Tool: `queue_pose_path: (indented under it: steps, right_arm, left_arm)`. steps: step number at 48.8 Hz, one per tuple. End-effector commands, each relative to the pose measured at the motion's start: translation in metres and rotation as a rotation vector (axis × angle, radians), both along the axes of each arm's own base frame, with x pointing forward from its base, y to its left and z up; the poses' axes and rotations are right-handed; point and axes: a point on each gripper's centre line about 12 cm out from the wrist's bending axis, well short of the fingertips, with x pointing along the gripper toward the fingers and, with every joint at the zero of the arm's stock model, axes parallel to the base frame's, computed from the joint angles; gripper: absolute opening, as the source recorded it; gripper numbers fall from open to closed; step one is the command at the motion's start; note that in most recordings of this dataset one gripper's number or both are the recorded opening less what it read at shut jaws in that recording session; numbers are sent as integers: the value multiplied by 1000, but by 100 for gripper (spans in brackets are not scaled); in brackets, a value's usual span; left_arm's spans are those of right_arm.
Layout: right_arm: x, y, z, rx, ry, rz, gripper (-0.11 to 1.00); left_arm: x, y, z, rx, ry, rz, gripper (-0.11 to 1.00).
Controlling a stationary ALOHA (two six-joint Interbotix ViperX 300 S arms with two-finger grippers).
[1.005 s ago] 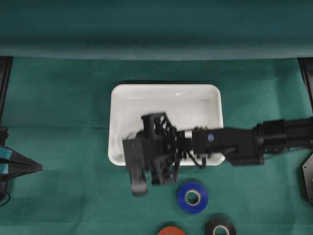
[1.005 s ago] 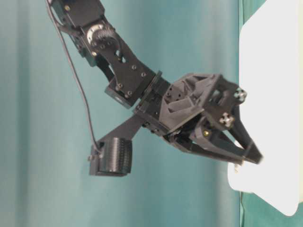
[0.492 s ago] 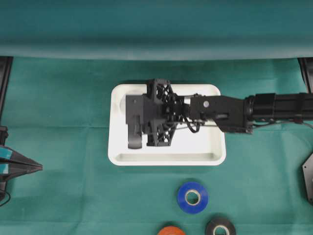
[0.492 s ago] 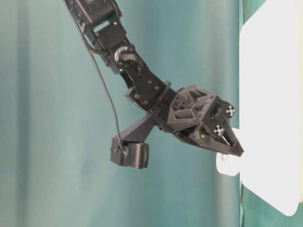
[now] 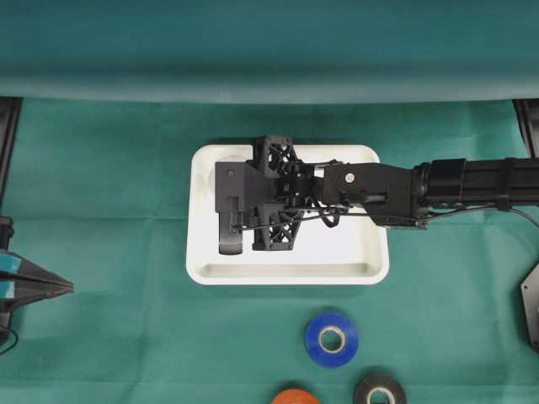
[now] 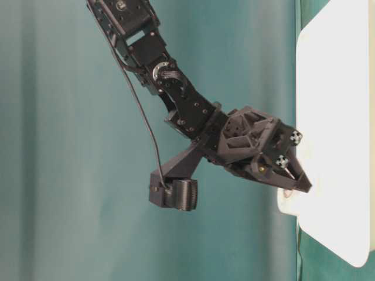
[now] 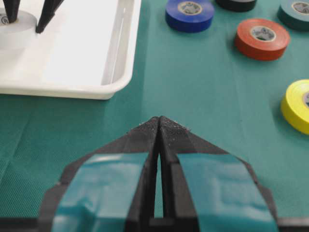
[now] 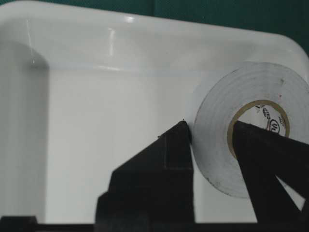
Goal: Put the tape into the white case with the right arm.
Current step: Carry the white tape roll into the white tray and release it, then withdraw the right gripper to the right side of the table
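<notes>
White tape roll (image 8: 227, 145) pinched by the all-black right gripper (image 8: 212, 140) over the shallow glossy white plastic case (image 5: 286, 273).
One white roll, flat face toward the wrist camera, one finger outside the wall, one in the core; right edge cut off. Outside: one blue roll (image 7: 189, 14), red (image 7: 262, 32), yellow (image 7: 297, 105), black (image 5: 379, 392), one dark green (image 7: 294, 13), partly cropped. Left gripper (image 7: 159, 126) with blue patches closed, empty, above green cloth (image 7: 203, 92).
</notes>
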Motion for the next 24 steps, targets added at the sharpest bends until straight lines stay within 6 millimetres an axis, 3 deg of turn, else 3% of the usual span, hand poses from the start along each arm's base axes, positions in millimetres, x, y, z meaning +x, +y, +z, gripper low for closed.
queue_pose_path:
  steps: [1, 6, 15, 24]
  right_arm:
    - [6, -1, 22, -16, -59, 5, 2]
    - [7, -1, 21, -15, -62, 5, 10]
    - [8, -2, 16, -17, -62, 8, 56]
    - [2, -2, 20, -16, -53, 1, 51]
  left_arm:
    - [1, 0, 4, -1, -9, 3, 0]
    - [1, 0, 4, -1, -8, 3, 0]
    - [1, 0, 4, -1, -9, 3, 0]
    - [1, 0, 4, -1, -8, 3, 0]
